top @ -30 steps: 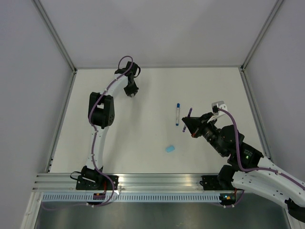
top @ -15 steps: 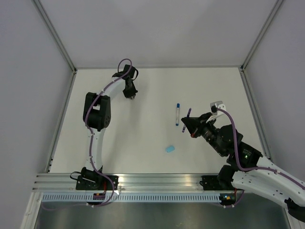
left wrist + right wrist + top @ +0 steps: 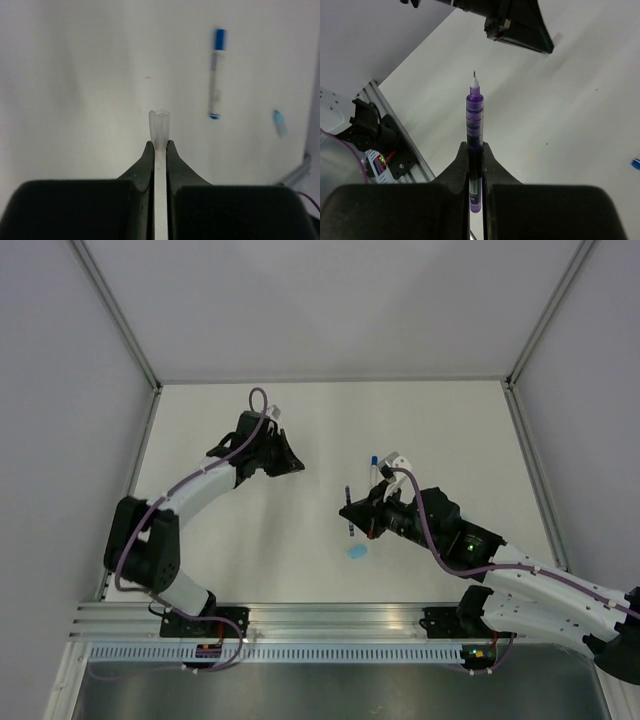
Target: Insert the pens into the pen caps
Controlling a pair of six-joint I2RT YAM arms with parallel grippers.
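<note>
White table (image 3: 300, 540); purple pen (image 3: 475, 112) in closed right claw (image 3: 475, 146), cap (image 3: 159, 125) in closed left claw (image 3: 159, 144)

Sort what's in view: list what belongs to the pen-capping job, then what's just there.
Job:
- dark purple pen, held in the right gripper
- clear cap, held in the left gripper
- blue-and-white pen, lying on the table
- pale-blue cap, lying on the table

Just there:
- aluminium rail
- enclosure walls

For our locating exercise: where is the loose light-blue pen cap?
Top view: the loose pen cap lies on the table right of centre, just on the near side of the right gripper holding the purple pen.
</note>
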